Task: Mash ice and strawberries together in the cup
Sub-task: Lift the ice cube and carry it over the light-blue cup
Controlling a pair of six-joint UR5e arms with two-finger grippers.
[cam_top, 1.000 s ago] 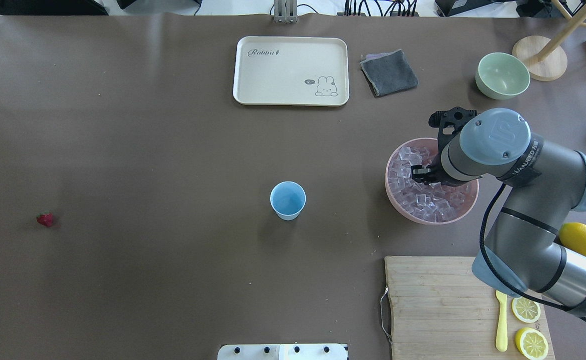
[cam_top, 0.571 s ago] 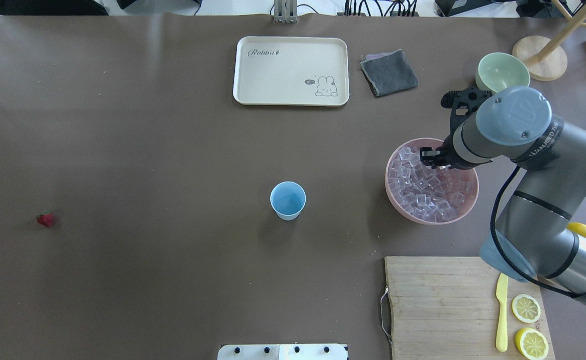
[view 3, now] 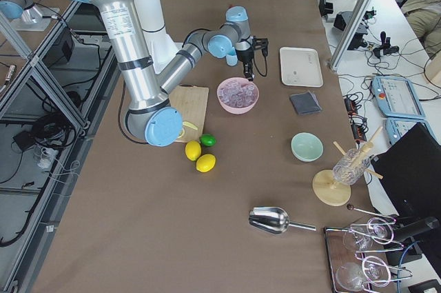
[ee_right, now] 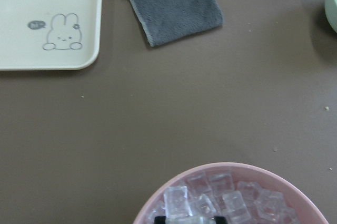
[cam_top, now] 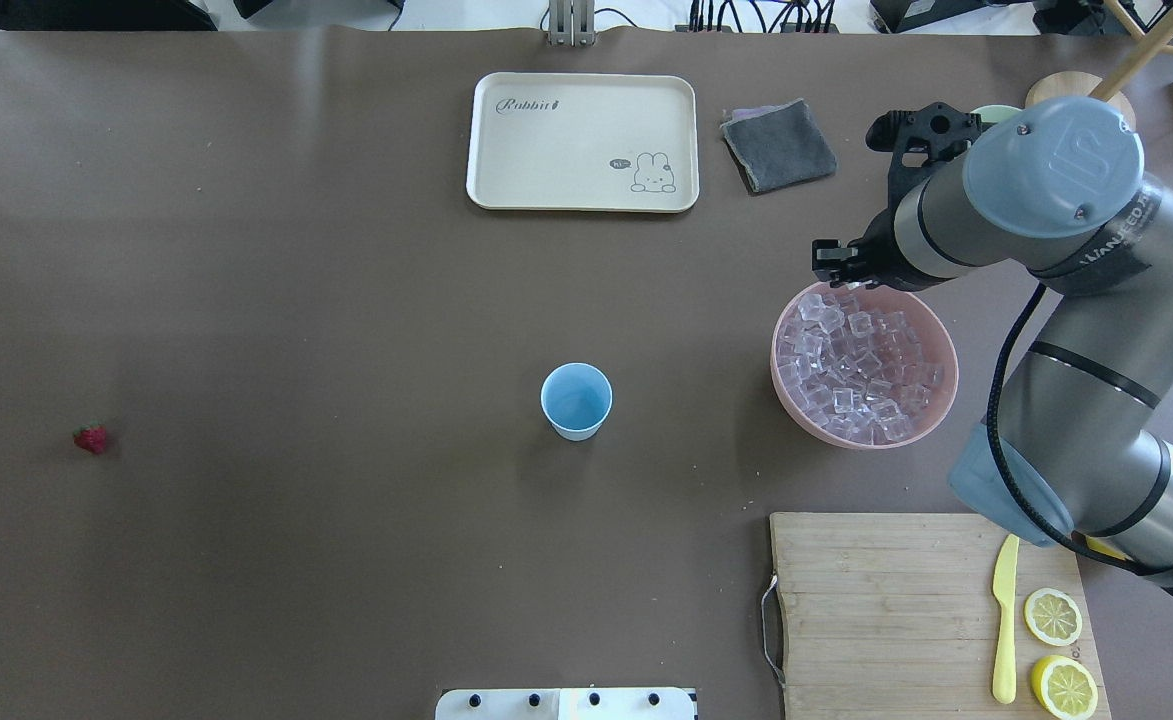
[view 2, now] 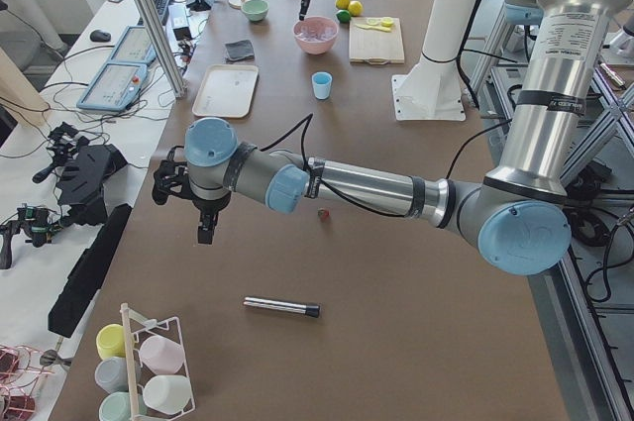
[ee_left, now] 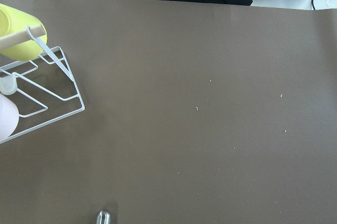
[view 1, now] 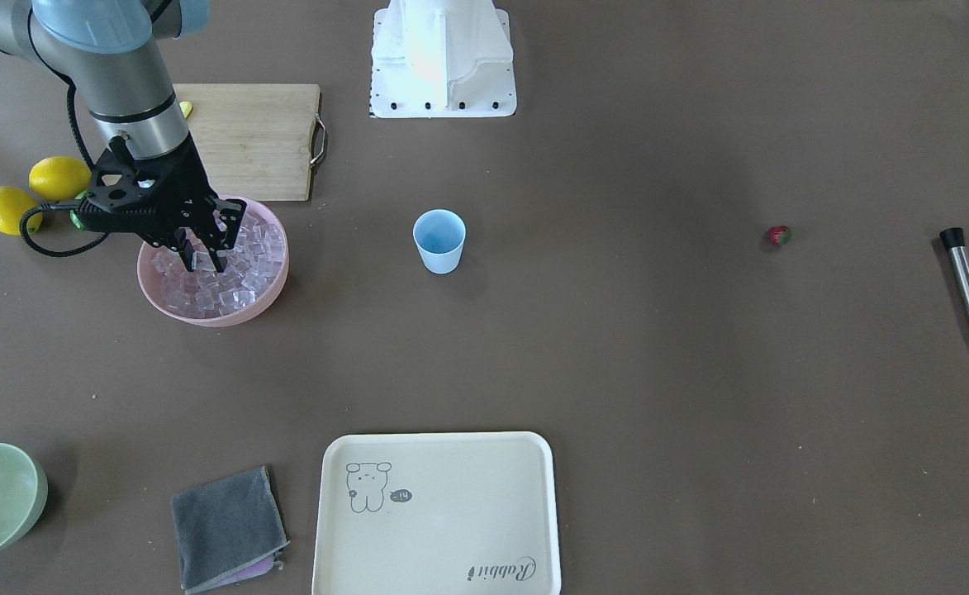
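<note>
One ice cube (view 1: pixel 202 261) clamped in right pincer (ee_right: pixel 190 218), over pink bowl (view 1: pixel 275 287).

The tabletop (cam_top: pixel 246 250) is covered in plain matt brown. The cup (cam_top: pixel 576 400) is coloured light blue, the ice (cam_top: pixel 856 360) is seen as clear and colourless inside a pink bowl (view 1: pixel 211 321), and the strawberry (view 1: pixel 778 235) is coloured red with a green cap. A cream tray (cam_top: pixel 581 140) is printed with a grey rabbit drawing and script. A grey cloth (cam_top: pixel 778 145) is edged in purple. The right gripper (view 1: pixel 201 258) is finished in black, and the lemons (view 1: pixel 59 176) are coloured yellow.
</note>
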